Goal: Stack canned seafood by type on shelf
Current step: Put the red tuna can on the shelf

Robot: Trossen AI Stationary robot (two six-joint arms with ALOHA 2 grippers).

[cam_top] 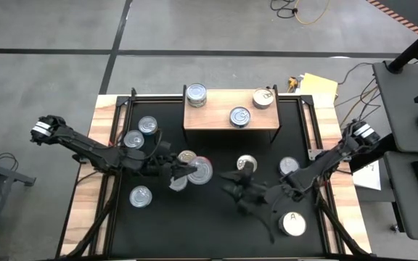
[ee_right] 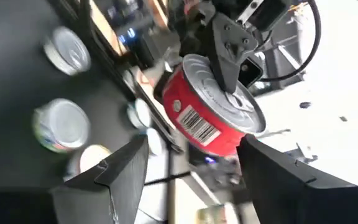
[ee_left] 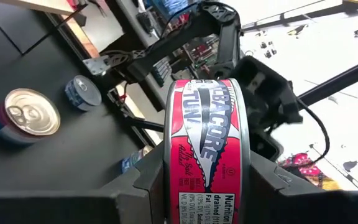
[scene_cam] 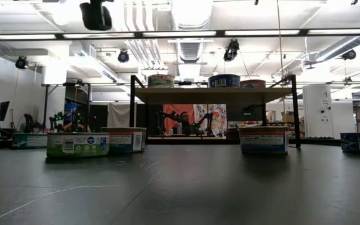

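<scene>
Black tabletop [cam_top: 209, 232] with wooden edges, grey floor around it; shelf [cam_top: 216, 116] at the far side carries three tins: one at its left end [cam_top: 196, 94], one near the front middle [cam_top: 240, 116], a gold-topped one at its right end [cam_top: 264, 98]; low view shows the same three up on the board [scene_cam: 214, 95]. Left gripper [cam_top: 187, 174] is off the table mid-field, clamped across the rims of a red tin [cam_top: 200, 171], held on edge; left wrist view shows the label [ee_left: 207, 137] upright between the fingers [ee_left: 148, 180]. Right gripper [cam_top: 239, 187] sits just right of it, jaws apart, nothing held; right wrist view shows the red tin [ee_right: 213, 106] beyond the gap, not touched. Loose tins on the table: two at left [cam_top: 141, 132], one front left [cam_top: 141, 196], one gold-topped [cam_top: 187, 157] behind the left gripper, one by the right gripper [cam_top: 247, 164], one to its right [cam_top: 289, 166]; white "A" tin [cam_top: 293, 223] front right.
</scene>
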